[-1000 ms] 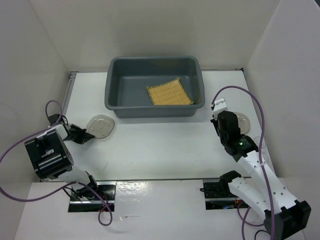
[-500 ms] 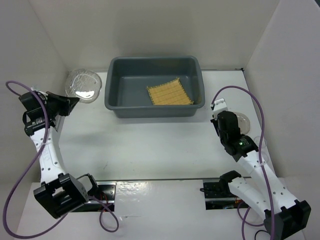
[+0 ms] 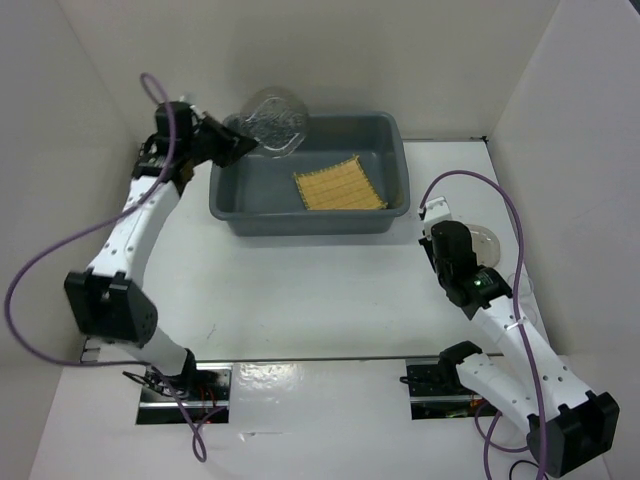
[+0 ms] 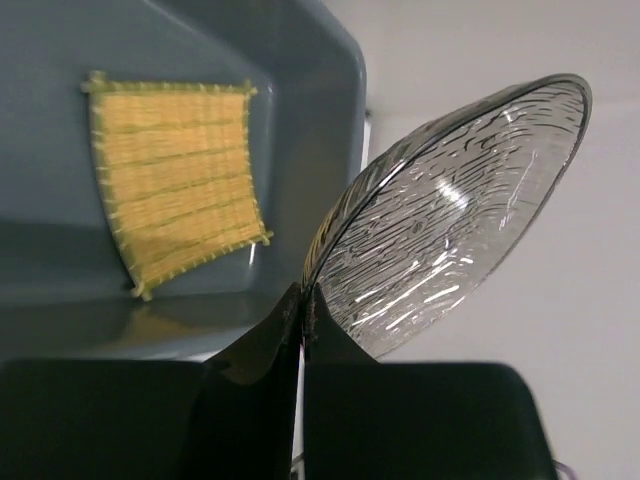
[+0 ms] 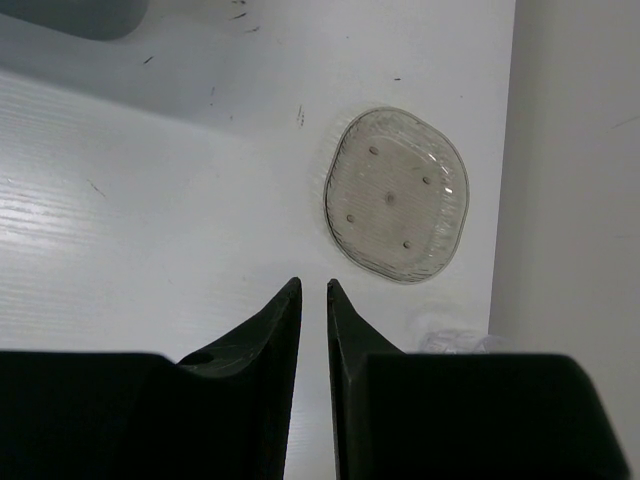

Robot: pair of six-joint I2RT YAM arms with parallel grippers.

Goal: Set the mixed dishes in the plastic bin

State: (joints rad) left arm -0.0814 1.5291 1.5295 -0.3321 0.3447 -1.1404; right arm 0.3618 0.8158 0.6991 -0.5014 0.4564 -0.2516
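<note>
Clear plate (image 4: 450, 220) pinched by its rim in my left gripper (image 4: 303, 300), above the grey bin's (image 3: 310, 222) far left corner.
My left arm stretches far forward, plate tilted on edge; the yellow mat (image 3: 340, 185) lies inside the bin toward its right, open floor beside it. My right gripper (image 5: 313, 285) hangs over the table (image 5: 150, 200), fingers a narrow gap apart and empty, a second plate (image 5: 397, 193) just ahead by the wall (image 5: 570, 150).

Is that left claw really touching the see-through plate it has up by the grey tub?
Touching. The left wrist view shows the left gripper with its jaws pinched shut on the rim of the clear plate, with no gap between them.
</note>
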